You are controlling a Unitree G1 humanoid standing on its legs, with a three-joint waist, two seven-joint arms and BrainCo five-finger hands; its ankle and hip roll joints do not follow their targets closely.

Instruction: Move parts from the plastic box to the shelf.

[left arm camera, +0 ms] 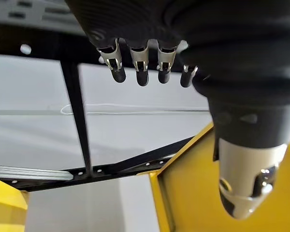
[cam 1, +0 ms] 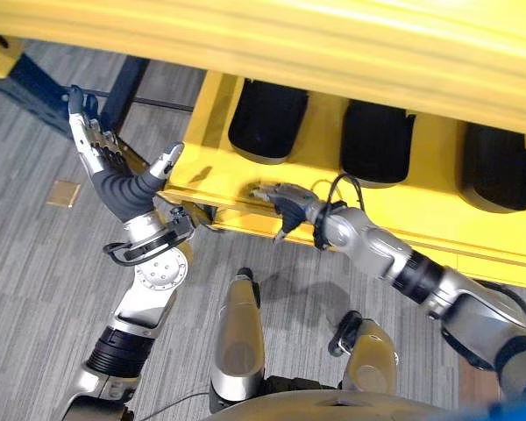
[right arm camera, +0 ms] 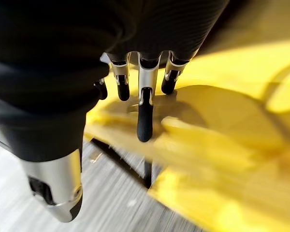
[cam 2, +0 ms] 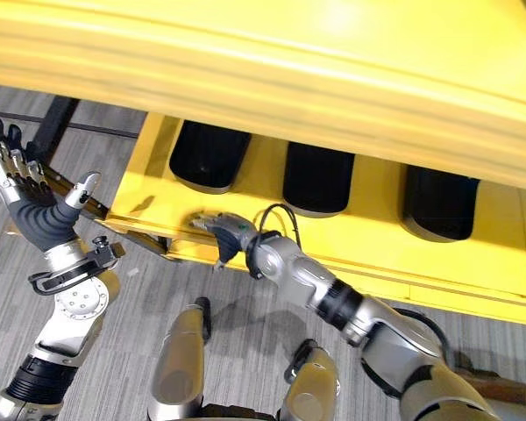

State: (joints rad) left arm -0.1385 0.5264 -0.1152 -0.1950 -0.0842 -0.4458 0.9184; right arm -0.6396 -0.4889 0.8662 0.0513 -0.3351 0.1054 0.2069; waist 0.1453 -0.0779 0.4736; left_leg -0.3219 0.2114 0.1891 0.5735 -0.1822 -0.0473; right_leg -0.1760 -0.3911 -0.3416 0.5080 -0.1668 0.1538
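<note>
Yellow metal shelf (cam 1: 438,189) with three black rounded parts (cam 1: 267,118) lying side by side on its lower level; both robot hands at its front corner.

Right hand (cam 1: 280,203) moves over the shelf's front lip just below the leftmost part, fingers loosely spread, some bent, one straight, holding nothing. Left hand (cam 1: 101,153) is raised beside the shelf's left corner, palm open, fingers straight and apart, thumb tip close to the corner edge. Grey striped carpet floor (cam 1: 35,263) lies beneath.
</note>
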